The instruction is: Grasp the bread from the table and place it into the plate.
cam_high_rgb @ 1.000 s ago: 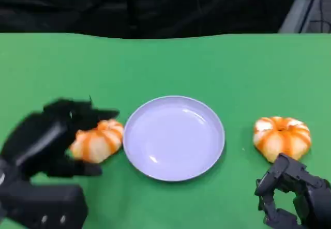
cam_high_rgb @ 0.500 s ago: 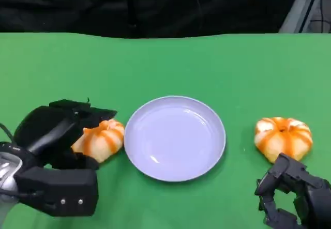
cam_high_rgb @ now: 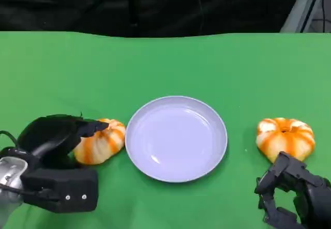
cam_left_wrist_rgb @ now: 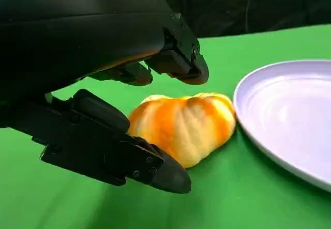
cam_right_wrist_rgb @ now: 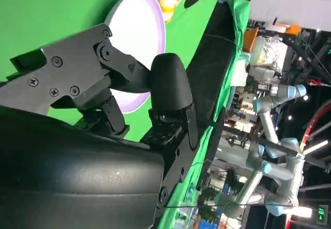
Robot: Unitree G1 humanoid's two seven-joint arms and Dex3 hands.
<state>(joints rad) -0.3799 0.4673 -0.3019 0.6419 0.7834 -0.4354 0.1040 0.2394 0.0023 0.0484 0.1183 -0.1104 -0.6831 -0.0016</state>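
Lying on the green table, a round orange-and-white bread is seen just left of the lavender plate, close to its rim but, in the left wrist view, not clearly touching it. The bread is domed and ribbed like a small pumpkin, resting flat with its crown upward; in the head view it is slightly wider than deep, its longer axis running roughly left to right and tilted a little up toward the plate. The left hand is placed over and around the bread's left side, with fingers arched above the bread and the thumb set low beside it, the bread being bracketed between them; whether firm contact has been made cannot be told. A second, similar bread is seen well to the right of the plate, resting flat on the cloth. The right hand is held low at the near right corner, just in front of that second bread, its fingers curled inward with nothing seen in them. A dark backdrop is seen beyond the table's far edge.
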